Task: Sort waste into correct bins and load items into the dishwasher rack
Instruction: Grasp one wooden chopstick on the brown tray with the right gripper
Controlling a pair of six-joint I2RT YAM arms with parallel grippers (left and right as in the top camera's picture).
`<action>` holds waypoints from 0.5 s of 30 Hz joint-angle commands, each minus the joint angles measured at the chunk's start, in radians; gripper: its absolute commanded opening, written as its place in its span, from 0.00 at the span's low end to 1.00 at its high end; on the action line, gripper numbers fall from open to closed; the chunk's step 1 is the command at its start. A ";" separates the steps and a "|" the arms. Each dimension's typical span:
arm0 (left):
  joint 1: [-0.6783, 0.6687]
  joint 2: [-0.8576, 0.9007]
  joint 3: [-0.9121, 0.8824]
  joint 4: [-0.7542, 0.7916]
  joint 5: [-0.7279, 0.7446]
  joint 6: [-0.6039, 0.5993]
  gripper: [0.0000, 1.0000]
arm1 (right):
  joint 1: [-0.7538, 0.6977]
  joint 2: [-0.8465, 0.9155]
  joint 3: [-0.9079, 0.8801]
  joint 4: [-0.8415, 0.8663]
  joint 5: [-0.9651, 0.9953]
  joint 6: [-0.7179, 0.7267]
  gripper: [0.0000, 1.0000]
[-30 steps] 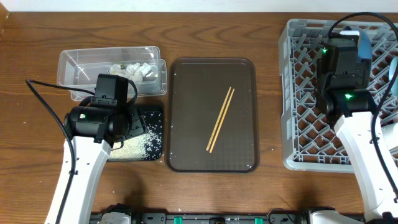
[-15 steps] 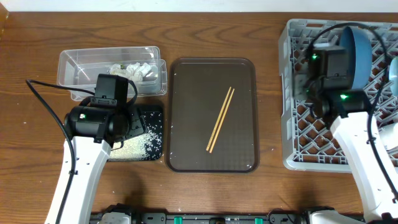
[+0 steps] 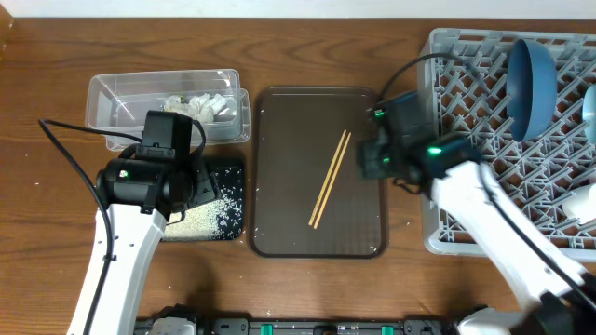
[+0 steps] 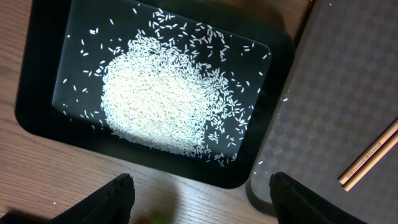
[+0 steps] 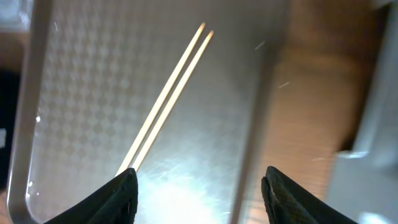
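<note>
Two wooden chopsticks (image 3: 330, 179) lie side by side on the dark brown tray (image 3: 279, 233); they also show in the right wrist view (image 5: 165, 99). My right gripper (image 5: 196, 193) is open and empty over the tray's right edge, right of the chopsticks. The deep-blue dish (image 3: 529, 74) stands on edge in the grey rack (image 3: 466, 214). My left gripper (image 4: 199, 199) is open and empty over the near edge of the black tray (image 4: 37, 93), which holds a heap of rice grains (image 4: 161, 93). The clear tub (image 3: 112, 98) holds a crumpled white tissue (image 3: 200, 105).
A pale blue and white dish (image 3: 585, 200) sits at the rack's right edge, cut off by the frame. A white cup lies at the rack's right edge, partly in view. Bare wooden table (image 3: 400, 56) lies between the brown tray and the rack.
My right arm has swung left from the rack to the brown tray's right edge, leaving the deep-blue dish standing in the rack. The left arm has not moved.
</note>
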State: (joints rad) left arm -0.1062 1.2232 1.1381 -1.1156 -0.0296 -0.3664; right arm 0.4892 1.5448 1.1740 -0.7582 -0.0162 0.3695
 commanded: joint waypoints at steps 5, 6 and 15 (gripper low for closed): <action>0.005 0.000 -0.002 -0.002 -0.004 -0.006 0.73 | 0.140 0.190 0.000 0.061 0.011 0.200 0.61; 0.005 0.000 -0.002 -0.002 -0.004 -0.006 0.73 | 0.154 0.212 0.000 0.068 0.034 0.227 0.61; 0.005 0.000 -0.002 -0.002 -0.004 -0.006 0.73 | 0.206 0.363 0.000 0.115 0.177 0.301 0.59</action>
State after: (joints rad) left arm -0.1062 1.2232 1.1385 -1.1152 -0.0296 -0.3664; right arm 0.6865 1.8763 1.1740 -0.6464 0.0868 0.6140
